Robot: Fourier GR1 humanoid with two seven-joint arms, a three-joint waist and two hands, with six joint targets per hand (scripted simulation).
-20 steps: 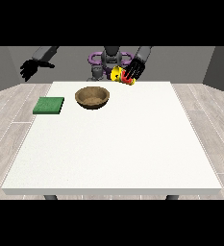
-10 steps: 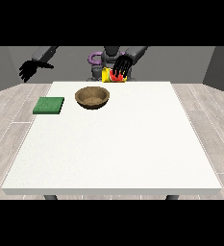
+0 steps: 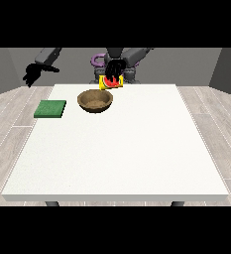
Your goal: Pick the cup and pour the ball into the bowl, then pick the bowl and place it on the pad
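The white surface [image 3: 117,144] takes up most of the view, and everything in play sits along its far edge. Near the left edge lies the green pad [image 3: 50,109]. Right of it stands the brown bowl [image 3: 94,100], upright and well apart from the pad.

Just behind the bowl's far rim, the robot hand at the view's right [image 3: 115,69] is wrapped over the yellow-and-red cup [image 3: 111,82], which hangs above the surface beside the bowl rather than squarely over it. The ball cannot be made out. The robot hand at the view's left [image 3: 31,74] hovers off the surface's corner, holding nothing, with fingers that look relaxed.

The main risk is likely the pour: if the cup tips while behind the rim, the ball may land outside the bowl and roll off the near edge. A low cup could also knock the bowl.
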